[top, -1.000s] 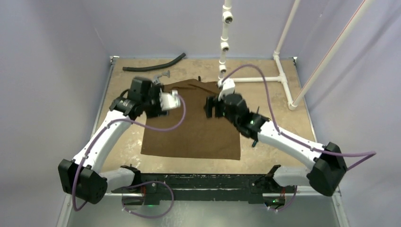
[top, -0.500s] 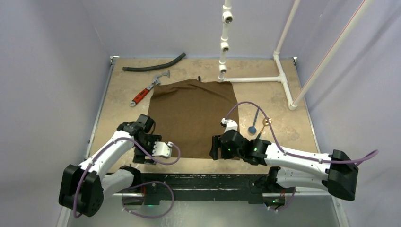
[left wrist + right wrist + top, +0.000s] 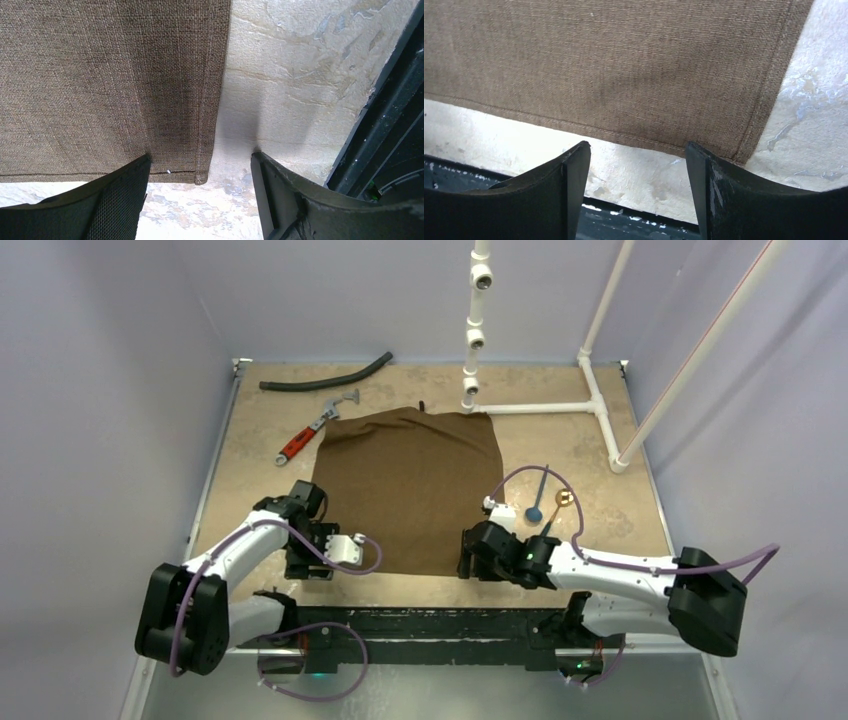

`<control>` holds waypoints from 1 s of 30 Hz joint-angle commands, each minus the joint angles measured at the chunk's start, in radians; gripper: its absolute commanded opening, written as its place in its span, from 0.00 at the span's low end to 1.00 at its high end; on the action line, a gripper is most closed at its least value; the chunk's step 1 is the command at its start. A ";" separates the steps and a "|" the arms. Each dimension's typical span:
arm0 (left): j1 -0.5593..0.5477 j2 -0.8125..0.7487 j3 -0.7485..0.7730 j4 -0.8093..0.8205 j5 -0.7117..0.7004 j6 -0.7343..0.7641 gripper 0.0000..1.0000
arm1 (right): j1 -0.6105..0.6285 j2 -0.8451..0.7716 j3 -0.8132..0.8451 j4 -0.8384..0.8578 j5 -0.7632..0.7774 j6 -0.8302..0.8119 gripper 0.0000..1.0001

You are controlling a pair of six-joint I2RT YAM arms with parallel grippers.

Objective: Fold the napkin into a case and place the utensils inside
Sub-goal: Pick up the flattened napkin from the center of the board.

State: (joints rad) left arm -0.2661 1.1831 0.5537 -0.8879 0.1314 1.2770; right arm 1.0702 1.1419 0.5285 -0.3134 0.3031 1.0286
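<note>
At the near corners of the napkin (image 3: 410, 490), lying long-axis near-to-far, left tool (image 3: 200, 165) and right tool (image 3: 638, 150) gape.

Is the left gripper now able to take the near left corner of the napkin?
Probably yes: the left gripper stands open, the corner of the napkin lies flat between its jaws, and nothing covers it.

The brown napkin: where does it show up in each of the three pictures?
Top external: napkin spread flat in the middle of the table.
Left wrist: fills the upper left, one corner low centre.
Right wrist: fills the top, one corner at the right.
Shared landmark: the black rail along the near edge, seen in all three.
</note>
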 commanded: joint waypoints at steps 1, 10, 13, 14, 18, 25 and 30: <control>0.014 0.021 -0.001 0.060 0.025 0.028 0.72 | -0.006 0.025 -0.015 -0.018 0.070 0.062 0.73; 0.031 0.017 0.038 0.043 0.052 0.015 0.69 | -0.006 -0.070 0.037 -0.196 0.122 0.105 0.73; 0.051 0.016 0.058 0.033 0.054 0.025 0.69 | -0.020 -0.104 0.015 -0.216 0.096 0.120 0.74; 0.056 0.018 0.066 0.029 0.055 0.024 0.70 | -0.024 -0.101 0.007 -0.211 0.087 0.128 0.74; 0.091 0.023 0.125 -0.009 0.100 0.027 0.77 | -0.030 -0.056 -0.006 -0.174 0.091 0.119 0.74; 0.095 0.062 0.080 0.052 0.110 0.045 0.83 | -0.038 0.007 0.011 -0.158 0.106 0.115 0.72; 0.095 0.090 0.035 0.130 0.096 0.048 0.80 | -0.040 0.058 0.022 -0.126 0.124 0.109 0.69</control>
State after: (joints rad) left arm -0.1772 1.2587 0.6254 -0.8230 0.2028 1.2953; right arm 1.0336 1.1515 0.5301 -0.4530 0.3855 1.1221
